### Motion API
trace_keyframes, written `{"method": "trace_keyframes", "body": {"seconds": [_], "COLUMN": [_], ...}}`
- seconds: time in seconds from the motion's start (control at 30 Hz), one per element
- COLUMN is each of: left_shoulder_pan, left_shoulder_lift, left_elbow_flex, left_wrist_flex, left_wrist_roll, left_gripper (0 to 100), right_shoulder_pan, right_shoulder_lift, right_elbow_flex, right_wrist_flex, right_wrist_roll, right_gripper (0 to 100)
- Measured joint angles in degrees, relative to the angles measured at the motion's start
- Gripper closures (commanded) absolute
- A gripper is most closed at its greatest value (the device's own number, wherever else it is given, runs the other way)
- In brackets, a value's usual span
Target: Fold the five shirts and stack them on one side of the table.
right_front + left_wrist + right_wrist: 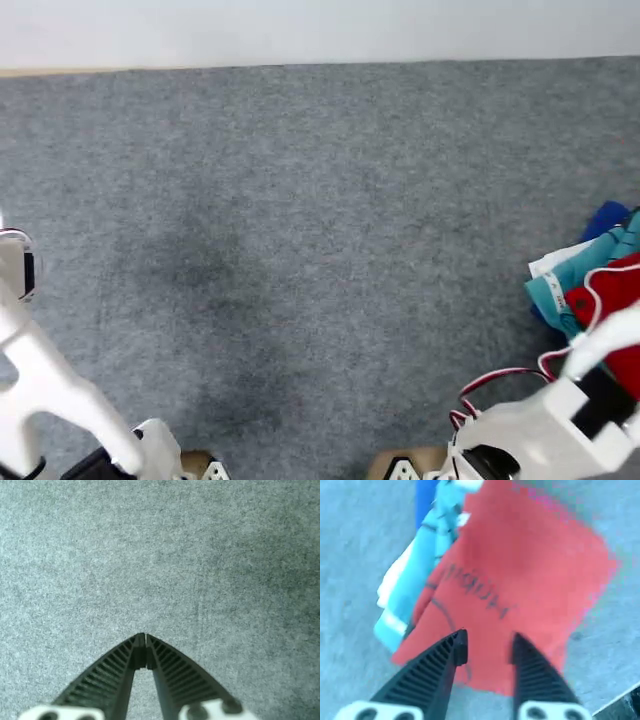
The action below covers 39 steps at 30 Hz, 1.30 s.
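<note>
A heap of shirts lies at the table's right edge: a red shirt on top, a teal shirt under it, and blue cloth and white cloth peeking out behind. My right gripper moves partly open well above the red shirt, near its edge, with the teal shirt beside it. My left gripper is shut with nothing in it, above bare grey felt. The left arm stands at the table's left front.
Grey felt covers the table from the left edge to the heap. A pale wall strip runs along the far edge. The right arm's white body and red wires stand at the front right.
</note>
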Motion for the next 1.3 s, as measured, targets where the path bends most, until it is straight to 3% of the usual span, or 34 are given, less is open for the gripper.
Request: {"method": "trace_keyframes", "body": {"seconds": [0.23,0.43,0.63,0.77,0.93,1.13,1.3], "left_shoulder_pan": [0.0,0.0,0.0,0.0,0.0,0.0,0.0], "left_shoulder_lift": [0.0,0.0,0.0,0.0,0.0,0.0,0.0], "left_elbow_flex": [0.0,0.0,0.0,0.0,0.0,0.0,0.0], "left_wrist_flex": [0.0,0.0,0.0,0.0,0.0,0.0,0.0], "left_wrist_roll": [0.0,0.0,0.0,0.0,0.0,0.0,0.0], "left_gripper": [99,99,99,99,99,99,99], "right_shoulder_pan": [-5.98,-14.42,-19.69,-17.85,-8.79,-1.05,0.26], "right_shoulder_lift": [0.0,0.0,0.0,-2.73,-3.25,2.2,10.99], "right_elbow_flex": [15.47,30.59,30.51,22.77,16.35,15.47,15.47], "right_wrist_flex": [-1.05,-16.0,-18.46,-11.78,-10.64,-19.87,-32.09], "right_wrist_roll": [0.0,0.0,-5.36,-6.24,-5.63,-0.53,0.26], "right_gripper": [98.9,98.9,99.0,99.0,99.0,99.0,99.0]}}
